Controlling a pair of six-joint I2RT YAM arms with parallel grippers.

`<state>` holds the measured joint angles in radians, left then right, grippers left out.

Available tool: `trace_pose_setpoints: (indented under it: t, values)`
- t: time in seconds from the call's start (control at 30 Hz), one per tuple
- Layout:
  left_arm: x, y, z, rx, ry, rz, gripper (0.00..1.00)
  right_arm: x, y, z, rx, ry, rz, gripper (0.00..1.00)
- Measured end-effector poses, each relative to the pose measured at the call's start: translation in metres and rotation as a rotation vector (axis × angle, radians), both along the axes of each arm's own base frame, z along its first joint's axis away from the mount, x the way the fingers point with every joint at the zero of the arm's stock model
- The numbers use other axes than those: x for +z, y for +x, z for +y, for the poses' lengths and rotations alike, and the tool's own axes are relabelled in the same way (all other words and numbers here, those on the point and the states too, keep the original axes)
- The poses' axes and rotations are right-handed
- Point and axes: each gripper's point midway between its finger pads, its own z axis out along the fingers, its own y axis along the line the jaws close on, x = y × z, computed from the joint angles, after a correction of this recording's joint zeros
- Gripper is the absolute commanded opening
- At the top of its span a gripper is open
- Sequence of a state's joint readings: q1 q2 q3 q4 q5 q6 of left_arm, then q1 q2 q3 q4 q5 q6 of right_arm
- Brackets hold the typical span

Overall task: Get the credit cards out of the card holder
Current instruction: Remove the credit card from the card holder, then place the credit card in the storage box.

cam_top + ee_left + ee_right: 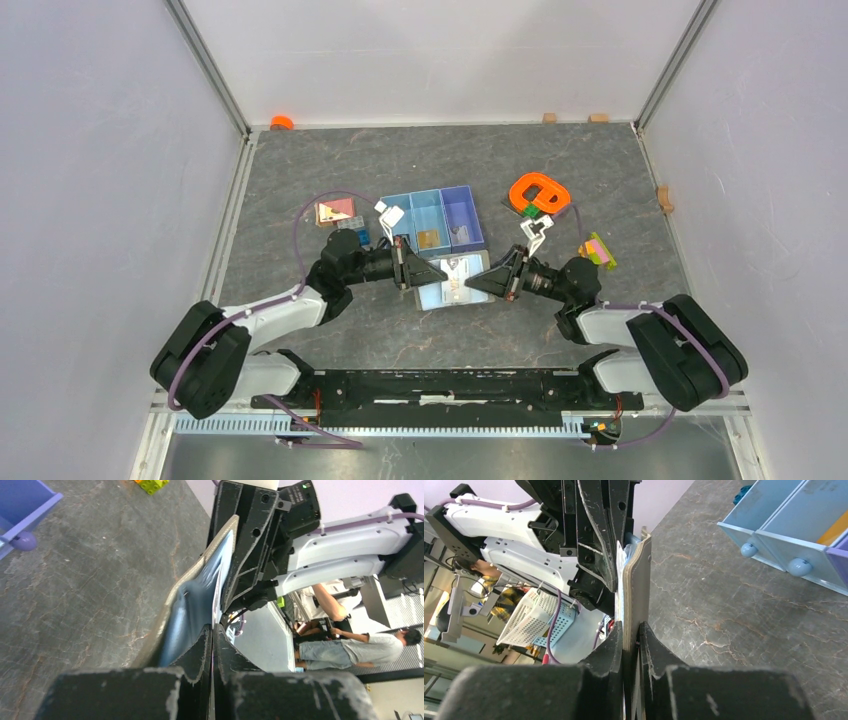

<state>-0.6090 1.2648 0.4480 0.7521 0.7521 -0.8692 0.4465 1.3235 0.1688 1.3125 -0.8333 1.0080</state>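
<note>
Beside the tray, the holder is pinched by left gripper and right gripper; opposed pulling could free it

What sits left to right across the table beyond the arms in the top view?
Pink-and-tan blocks → blue tray → orange ring → yellow-and-pink toy.

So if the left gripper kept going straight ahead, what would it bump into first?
The card holder, already at the left gripper's tips. Just beyond, the right gripper faces it head-on.
</note>
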Motion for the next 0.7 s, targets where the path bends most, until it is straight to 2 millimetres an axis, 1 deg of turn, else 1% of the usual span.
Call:
trace_pose_setpoints:
  t: [0.13, 0.23, 0.33, 0.4, 0.47, 0.57, 0.7]
  values:
    - [-0.006, 0.008, 0.003, 0.053, 0.050, 0.018, 0.02, -0.001, 0.010, -0.009, -0.052, -0.008, 0.004, 0.11]
    - [-0.009, 0.017, 0.008, 0.111, 0.086, 0.021, 0.02, -0.003, 0.024, -0.023, -0.140, -0.019, 0.005, 0.10]
    - [-0.020, 0.025, 0.015, 0.166, 0.134, 0.048, 0.02, -0.011, 0.038, -0.038, -0.225, -0.050, 0.020, 0.08]
    - [-0.028, 0.029, 0.018, 0.202, 0.170, 0.078, 0.02, -0.021, 0.049, -0.049, -0.291, -0.087, 0.045, 0.06]
    - [-0.032, 0.035, 0.020, 0.230, 0.198, 0.099, 0.02, -0.029, 0.056, -0.060, -0.347, -0.120, 0.065, 0.05]
    - [-0.027, 0.050, 0.015, 0.259, 0.222, 0.110, 0.02, -0.033, 0.066, -0.079, -0.433, -0.150, 0.072, 0.02]
    - [-0.017, 0.072, 0.009, 0.308, 0.234, 0.105, 0.02, -0.024, 0.076, -0.108, -0.576, -0.168, 0.022, 0.00]
